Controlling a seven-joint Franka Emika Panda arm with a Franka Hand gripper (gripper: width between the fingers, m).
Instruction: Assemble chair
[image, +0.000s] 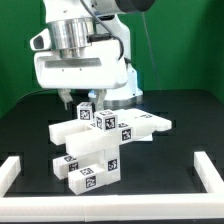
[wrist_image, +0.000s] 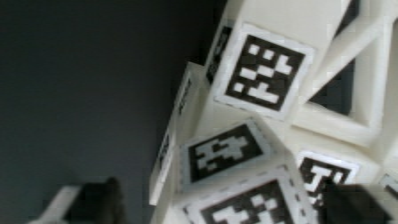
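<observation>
White plastic chair parts sit stacked mid-frame in the exterior view, on a black table. Each block carries black-and-white square tags.

- Top of stack: long flat slab running from centre toward the right of the frame, tilted a bit, tags on its upper face.
- On the slab's left end: small cube with tags on the visible sides, directly under the arm.
- Lower part: chunkier blocks at lower centre, one tag facing the camera near the bottom edge of the pile.
- White border rails: one at lower left, one at lower right. Pile sits between them, well apart from both.
- Green backdrop behind.

Arm fills the upper centre of the frame, pointing straight down over the pile. Claw is right at the cube; the fingers are visible below the wrist housing, spread open. It's not gripping the cube.

Wrist view: very close, blurry. Tagged white parts fill the right half of the frame, stacked at an angle, four or so tags visible. Left half is dark table. One dark finger shows at lower left, apart from the white parts in this picture.
</observation>
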